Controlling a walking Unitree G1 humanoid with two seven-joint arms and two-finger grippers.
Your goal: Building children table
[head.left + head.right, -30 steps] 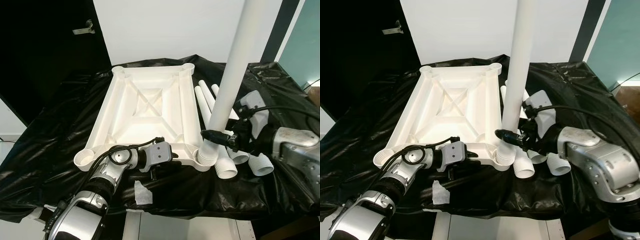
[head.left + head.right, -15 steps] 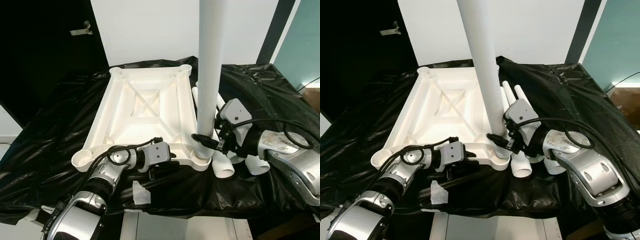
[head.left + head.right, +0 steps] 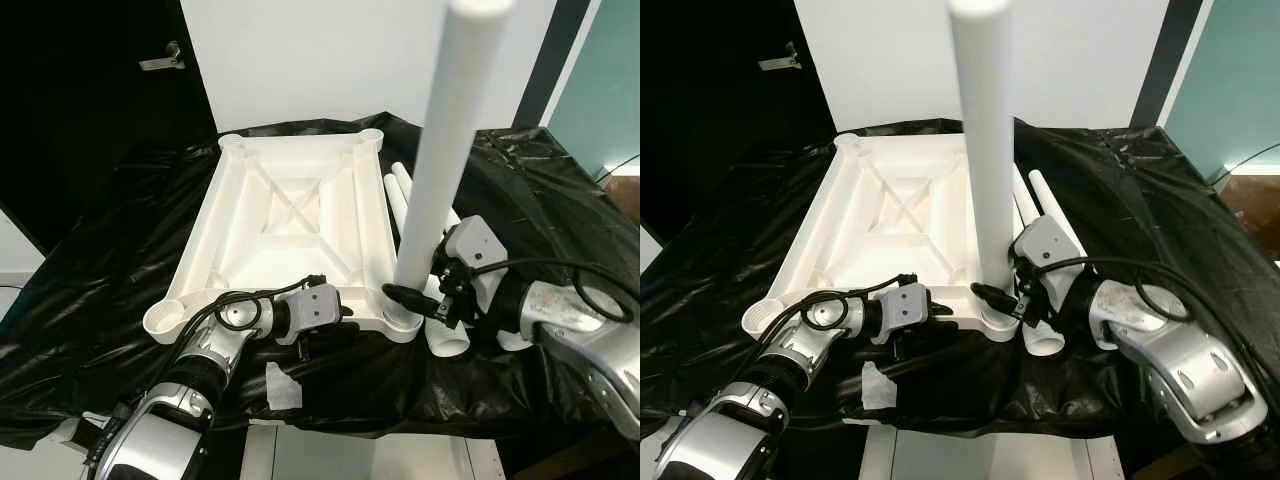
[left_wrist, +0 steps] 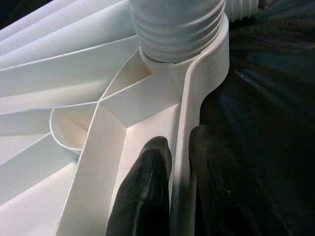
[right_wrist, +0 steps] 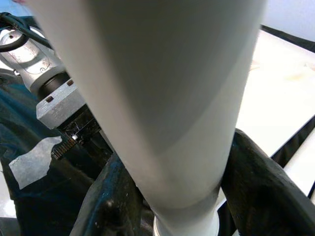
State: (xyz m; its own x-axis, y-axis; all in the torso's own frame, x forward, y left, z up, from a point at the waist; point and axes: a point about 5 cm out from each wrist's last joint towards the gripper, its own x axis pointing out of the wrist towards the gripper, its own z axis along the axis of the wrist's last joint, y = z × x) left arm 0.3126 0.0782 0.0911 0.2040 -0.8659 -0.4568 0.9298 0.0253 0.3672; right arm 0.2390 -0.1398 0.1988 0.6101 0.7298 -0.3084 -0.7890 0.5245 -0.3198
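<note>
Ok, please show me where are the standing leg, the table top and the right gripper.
leg (image 3: 988,150), right eye view, middle of the upright tube.
table top (image 3: 228,215), left eye view, its left side rail.
right gripper (image 3: 1002,298), right eye view, between its fingertips at the leg's base.

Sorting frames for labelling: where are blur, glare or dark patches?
Right wrist view: the white plastic table leg is blurred, too close. Left wrist view: sharp on the white ribbed tabletop underside, its right side dark. Eye views: crisp; black plastic sheet shows sheen.
</note>
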